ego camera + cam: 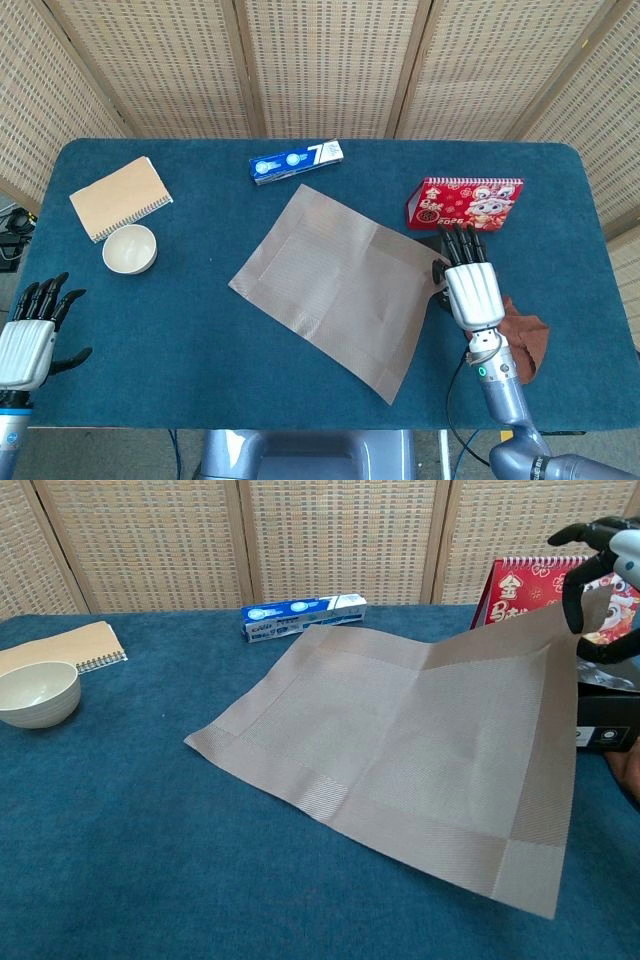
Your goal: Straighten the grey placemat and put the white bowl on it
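HEAD VIEW
table (200,290): blue cloth top, wicker screens behind.
placemat (335,283): grey, lying skewed at table centre, corners pointing toward near and far edges; right edge by the right hand.
bowl (129,248): white, upright, on bare cloth at left, well apart from placemat, just near side of notebook.
notebook (120,197): tan cover, spiral-bound, far left, tilted.
toothpaste box (296,161): blue and white, far side, just beyond placemat's top corner, not touching.
calendar (466,203): red, standing, right of placemat's far edge.
brown cloth (525,338): crumpled, right of the right wrist.
left hand (32,330): at near-left table edge, fingers spread, holding nothing, well apart from bowl.
right hand (468,282): back up, fingers straight and pointing at calendar, at placemat's right edge; grip not clear from here.

CHEST VIEW
placemat (420,750): mostly flat; right far corner raised off table up toward the right hand.
right hand (600,565): top right, partly cut off; dark fingers curved at the raised placemat corner, pinching it as far as can be told.
bowl (35,694): far left, on cloth, well clear of placemat.
notebook (65,646): behind bowl, flat.
toothpaste box (305,613): just behind placemat's far corner.
calendar (530,590): behind raised corner, partly hidden.
black box (608,720): right edge, beside placemat.
left hand: out of this view.
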You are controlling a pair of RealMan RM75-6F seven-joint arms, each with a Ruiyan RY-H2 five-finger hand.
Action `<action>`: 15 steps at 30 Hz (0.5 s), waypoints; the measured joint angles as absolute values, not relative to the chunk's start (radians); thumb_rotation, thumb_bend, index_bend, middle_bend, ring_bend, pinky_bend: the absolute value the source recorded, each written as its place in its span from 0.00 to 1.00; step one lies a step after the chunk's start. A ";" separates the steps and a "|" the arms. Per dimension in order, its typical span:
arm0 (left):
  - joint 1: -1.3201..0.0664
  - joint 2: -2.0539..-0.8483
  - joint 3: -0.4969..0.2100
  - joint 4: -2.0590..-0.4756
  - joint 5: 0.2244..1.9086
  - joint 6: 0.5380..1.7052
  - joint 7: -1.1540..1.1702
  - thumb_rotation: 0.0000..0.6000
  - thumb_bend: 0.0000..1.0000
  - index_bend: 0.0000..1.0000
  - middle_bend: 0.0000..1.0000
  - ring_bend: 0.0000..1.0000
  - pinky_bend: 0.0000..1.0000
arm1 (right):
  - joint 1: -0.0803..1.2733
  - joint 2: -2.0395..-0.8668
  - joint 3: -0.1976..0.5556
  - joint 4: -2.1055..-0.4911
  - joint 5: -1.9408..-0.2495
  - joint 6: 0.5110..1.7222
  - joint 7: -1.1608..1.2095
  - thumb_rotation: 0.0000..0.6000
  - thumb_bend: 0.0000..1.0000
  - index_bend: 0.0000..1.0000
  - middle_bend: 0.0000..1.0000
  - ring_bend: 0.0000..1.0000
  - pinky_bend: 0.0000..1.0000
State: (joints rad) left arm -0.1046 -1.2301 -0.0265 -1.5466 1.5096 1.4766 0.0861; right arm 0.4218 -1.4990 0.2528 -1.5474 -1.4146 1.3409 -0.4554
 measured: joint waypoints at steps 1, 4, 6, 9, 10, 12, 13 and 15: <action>-0.105 -1.231 -0.026 -1.546 1.509 1.476 0.088 1.00 0.09 0.18 0.00 0.00 0.00 | 0.429 -1.496 0.260 -1.546 -1.406 1.334 -0.461 1.00 0.55 0.66 0.15 0.00 0.00; -0.106 -1.234 -0.027 -1.546 1.508 1.473 0.093 1.00 0.09 0.18 0.00 0.00 0.00 | 0.450 -1.489 0.282 -1.538 -1.378 1.313 -0.479 1.00 0.54 0.66 0.15 0.00 0.00; -0.107 -1.236 -0.028 -1.545 1.507 1.473 0.096 1.00 0.09 0.18 0.00 0.00 0.00 | 0.461 -1.487 0.293 -1.532 -1.359 1.301 -0.490 1.00 0.54 0.66 0.15 0.00 0.00; -0.107 -1.238 -0.029 -1.543 1.503 1.471 0.097 1.00 0.09 0.18 0.00 0.00 0.00 | 0.481 -1.485 0.311 -1.519 -1.329 1.283 -0.509 1.00 0.53 0.66 0.15 0.00 0.00; -0.107 -1.238 -0.030 -1.542 1.501 1.470 0.098 1.00 0.09 0.18 0.00 0.00 0.00 | 0.486 -1.485 0.315 -1.514 -1.320 1.278 -0.514 1.00 0.53 0.66 0.15 0.00 0.00; -0.108 -1.240 -0.031 -1.539 1.497 1.467 0.098 1.00 0.09 0.18 0.00 0.00 0.00 | 0.497 -1.484 0.323 -1.502 -1.298 1.269 -0.524 1.00 0.52 0.65 0.14 0.00 0.00; -0.109 -1.240 -0.031 -1.538 1.496 1.465 0.098 1.00 0.09 0.18 0.00 0.00 0.00 | 0.501 -1.484 0.326 -1.496 -1.290 1.266 -0.526 1.00 0.51 0.63 0.12 0.00 0.00; -0.110 -1.243 -0.032 -1.533 1.492 1.461 0.099 1.00 0.09 0.18 0.00 0.00 0.00 | 0.505 -1.482 0.327 -1.484 -1.282 1.264 -0.521 1.00 0.48 0.54 0.06 0.00 0.00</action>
